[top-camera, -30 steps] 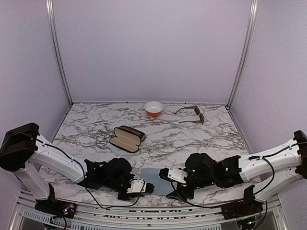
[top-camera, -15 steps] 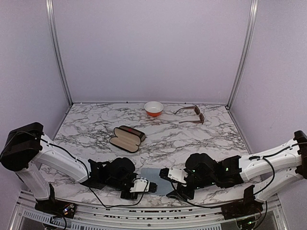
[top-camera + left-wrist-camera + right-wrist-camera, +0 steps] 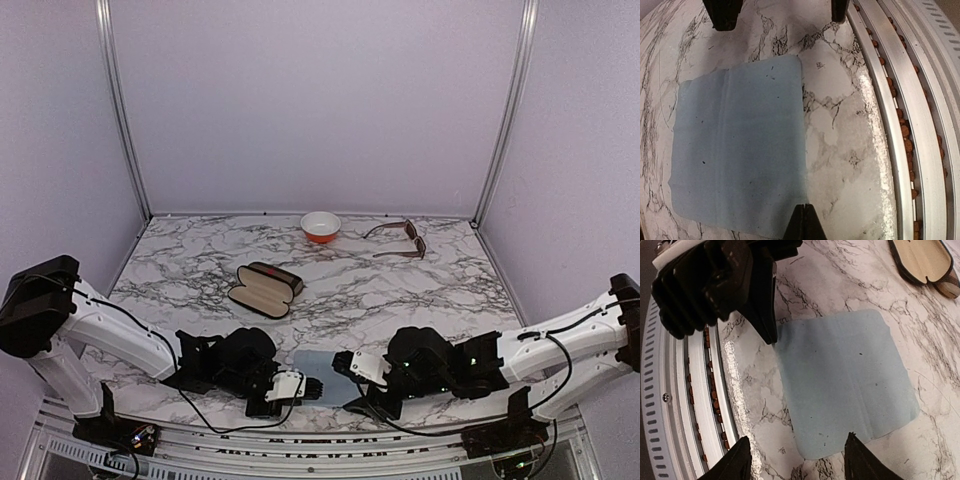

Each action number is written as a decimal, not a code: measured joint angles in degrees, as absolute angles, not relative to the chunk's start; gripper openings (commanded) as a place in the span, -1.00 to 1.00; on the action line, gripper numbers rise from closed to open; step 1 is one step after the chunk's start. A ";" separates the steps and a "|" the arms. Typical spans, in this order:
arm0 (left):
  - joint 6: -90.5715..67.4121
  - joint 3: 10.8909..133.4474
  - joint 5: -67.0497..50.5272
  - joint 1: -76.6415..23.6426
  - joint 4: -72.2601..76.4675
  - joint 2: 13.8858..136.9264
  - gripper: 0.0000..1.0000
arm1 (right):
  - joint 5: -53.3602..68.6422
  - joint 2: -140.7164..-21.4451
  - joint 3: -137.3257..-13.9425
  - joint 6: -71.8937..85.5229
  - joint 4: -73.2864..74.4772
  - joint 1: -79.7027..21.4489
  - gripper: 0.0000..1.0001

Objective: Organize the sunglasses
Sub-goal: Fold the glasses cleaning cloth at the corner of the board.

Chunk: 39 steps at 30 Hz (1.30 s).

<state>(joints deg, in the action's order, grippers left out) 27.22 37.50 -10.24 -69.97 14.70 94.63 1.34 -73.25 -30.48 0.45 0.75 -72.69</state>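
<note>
The brown sunglasses [image 3: 400, 240] lie at the back right of the marble table [image 3: 400, 300], arms unfolded, far from both grippers. A pale blue cloth [image 3: 318, 372] lies flat near the front edge between the grippers. My left gripper [image 3: 804, 216] is shut, its tips resting at the cloth's [image 3: 740, 145] edge near a corner; whether any cloth is pinched I cannot tell. My right gripper [image 3: 800, 460] is open, and its fingers straddle the opposite end of the cloth [image 3: 845, 380], with nothing gripped. It faces the left gripper [image 3: 771, 337].
An open brown case [image 3: 265, 289] with a tan lining sits left of centre, also seen in the right wrist view [image 3: 922, 260]. An orange and white bowl [image 3: 321, 226] stands at the back. A metal rail [image 3: 920, 125] runs along the table's front edge.
The left gripper has closed from partly open. The right gripper's fingers have narrowed somewhat. The sunglasses, case and bowl have not moved.
</note>
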 measured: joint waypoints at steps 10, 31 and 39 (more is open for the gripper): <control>25.47 35.44 -10.70 -69.97 14.39 91.96 -1.00 | 1.52 -74.32 -29.17 -0.03 -1.21 -73.38 0.15; 23.81 34.74 -7.75 -69.97 14.33 91.96 -0.47 | -3.16 -81.43 -29.91 0.62 -1.58 -73.45 -0.08; 25.30 34.50 -7.03 -69.97 14.39 90.70 -0.51 | -3.55 -83.31 -30.13 1.78 -1.63 -73.45 -0.08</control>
